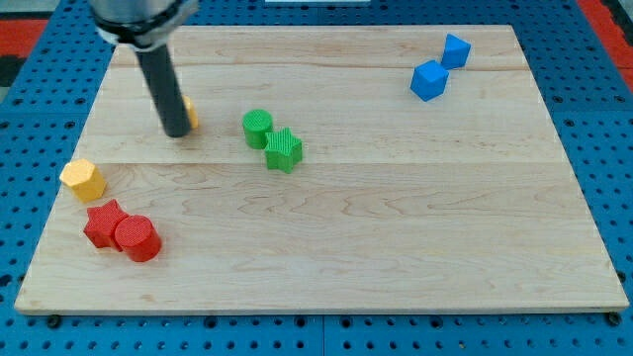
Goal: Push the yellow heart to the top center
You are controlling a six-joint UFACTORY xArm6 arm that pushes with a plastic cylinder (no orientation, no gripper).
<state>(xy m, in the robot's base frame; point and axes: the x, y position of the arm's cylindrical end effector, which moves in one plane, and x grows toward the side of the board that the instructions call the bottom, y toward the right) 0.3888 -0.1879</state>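
You see my tip [177,133] of the jawless dark rod touching a mostly hidden yellow block [190,114], left of the green plastic cylinder [257,129] on the wooden board [396,227].

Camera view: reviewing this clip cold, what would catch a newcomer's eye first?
The dark rod at the view's upper left stands out most, my tip planted against a small yellow block mostly hidden behind it, shape unclear. Next come the coloured pairs on the wooden board: two blue blocks at upper right, and a red star touching a red cylinder at lower left.
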